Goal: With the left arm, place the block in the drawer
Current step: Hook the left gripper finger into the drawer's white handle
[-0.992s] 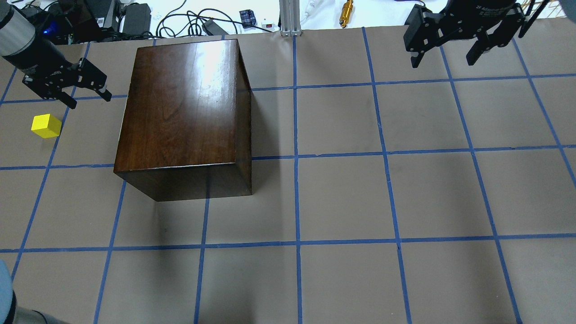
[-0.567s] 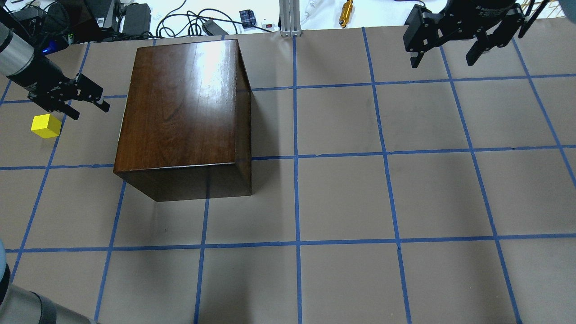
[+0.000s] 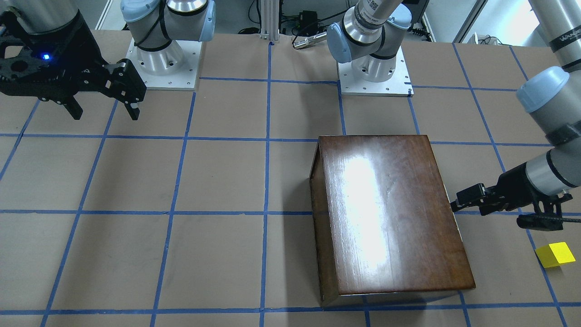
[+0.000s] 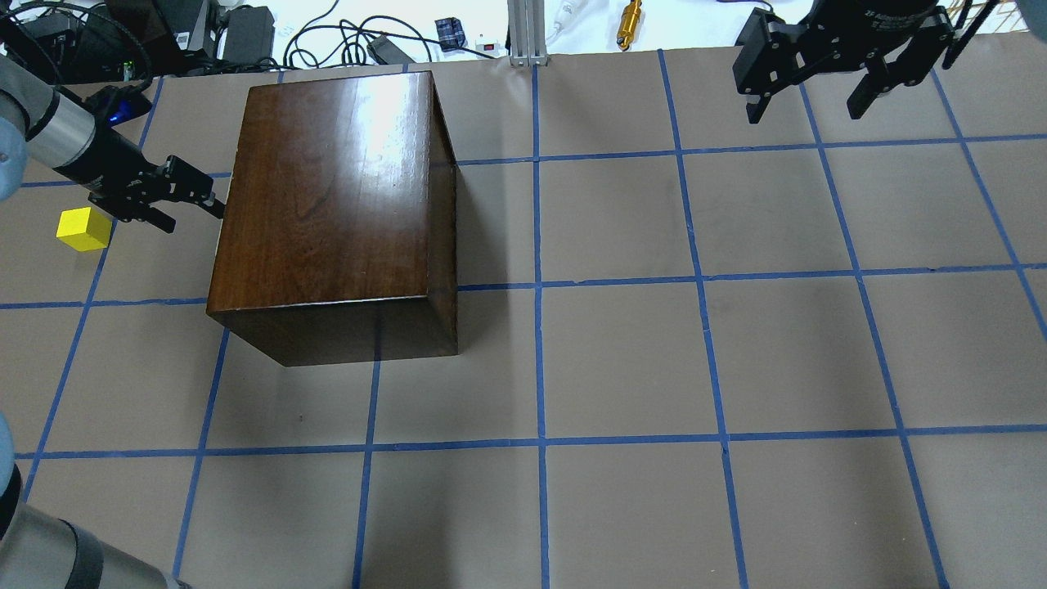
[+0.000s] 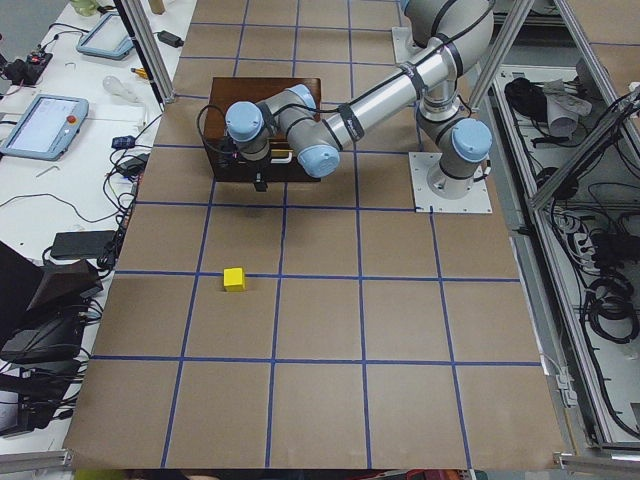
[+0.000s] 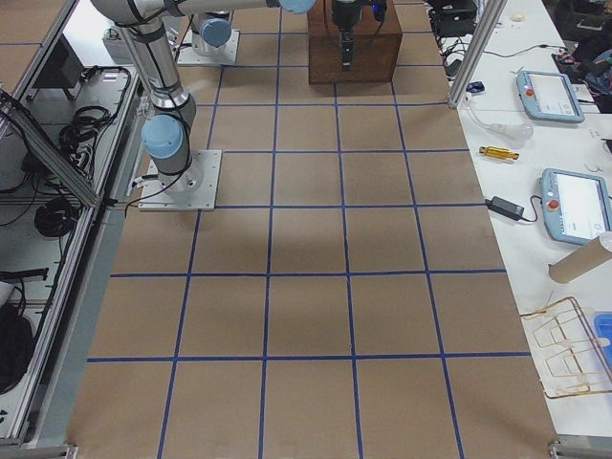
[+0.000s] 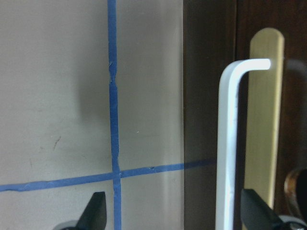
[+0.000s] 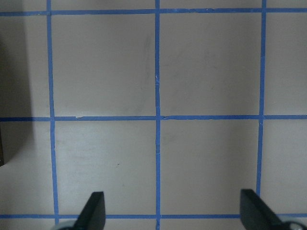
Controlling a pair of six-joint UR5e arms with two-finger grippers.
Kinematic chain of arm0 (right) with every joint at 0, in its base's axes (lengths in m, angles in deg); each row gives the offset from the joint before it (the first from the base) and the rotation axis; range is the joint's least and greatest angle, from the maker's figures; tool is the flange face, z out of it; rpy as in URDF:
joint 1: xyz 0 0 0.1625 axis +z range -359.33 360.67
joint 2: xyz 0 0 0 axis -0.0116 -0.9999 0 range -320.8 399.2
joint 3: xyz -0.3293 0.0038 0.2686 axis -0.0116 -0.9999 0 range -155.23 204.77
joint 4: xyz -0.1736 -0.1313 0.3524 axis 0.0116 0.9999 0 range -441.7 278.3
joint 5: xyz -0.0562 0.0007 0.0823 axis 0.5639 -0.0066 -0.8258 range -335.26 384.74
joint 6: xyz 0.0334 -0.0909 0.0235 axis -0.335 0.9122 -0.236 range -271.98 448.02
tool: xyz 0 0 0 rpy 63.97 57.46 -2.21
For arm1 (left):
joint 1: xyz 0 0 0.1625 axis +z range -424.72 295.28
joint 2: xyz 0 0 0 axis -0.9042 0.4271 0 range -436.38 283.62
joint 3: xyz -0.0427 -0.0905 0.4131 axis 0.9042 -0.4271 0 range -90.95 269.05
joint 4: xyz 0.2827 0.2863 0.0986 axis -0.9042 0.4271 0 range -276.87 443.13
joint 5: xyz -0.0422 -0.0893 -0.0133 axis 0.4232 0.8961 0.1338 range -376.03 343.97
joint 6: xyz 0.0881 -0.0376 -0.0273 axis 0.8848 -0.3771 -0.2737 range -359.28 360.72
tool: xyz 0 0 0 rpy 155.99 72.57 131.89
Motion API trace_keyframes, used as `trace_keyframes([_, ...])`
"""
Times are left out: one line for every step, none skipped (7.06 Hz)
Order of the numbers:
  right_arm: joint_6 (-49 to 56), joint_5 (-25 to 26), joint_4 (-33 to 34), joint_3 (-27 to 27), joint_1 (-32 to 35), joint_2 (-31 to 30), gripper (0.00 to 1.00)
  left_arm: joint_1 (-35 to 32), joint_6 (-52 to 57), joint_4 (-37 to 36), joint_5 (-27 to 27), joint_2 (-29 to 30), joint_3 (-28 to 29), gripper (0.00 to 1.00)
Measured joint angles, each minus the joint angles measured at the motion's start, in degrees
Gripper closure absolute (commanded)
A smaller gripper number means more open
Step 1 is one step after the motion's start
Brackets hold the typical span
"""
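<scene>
Leftward, block (image 4: 83, 229) on blue-gridded brown tabletop (image 4: 785, 352)

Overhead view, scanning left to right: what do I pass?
The yellow block → left gripper → dark wooden cabinet → right gripper.

Overhead cam looks down from behind robot; front cam faces it. Both share cabinet (image 4: 327, 188) w/ side cams. Wrist cams nearer, aimed at table (image 8: 105, 62).
</scene>
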Motion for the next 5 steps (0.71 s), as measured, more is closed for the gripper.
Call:
trace_keyframes([0.0, 0.0, 0.0, 0.0, 0.0, 0.0, 0.0, 0.0, 0.0, -0.8, 0.8, 0.0, -0.6, 0.0])
trace_keyframes([0.0, 0.0, 0.0, 0.0, 0.0, 0.0, 0.0, 0.0, 0.0, -0.9, 1.6, 0.0, -0.7, 0.0])
trace_keyframes([0.0, -0.1, 0.0, 0.0, 0.0, -0.1, 0.0, 0.0, 0.0, -0.8, 2.0, 0.0, -0.6, 0.0])
trace_keyframes([0.0, -0.1, 0.0, 0.0, 0.0, -0.1, 0.0, 0.0, 0.1, -0.8, 2.2, -0.1, -0.6, 0.0])
trace_keyframes([0.0, 0.0, 0.0, 0.0, 0.0, -0.1, 0.0, 0.0, 0.1, -0.7, 2.5, 0.0, -0.6, 0.0])
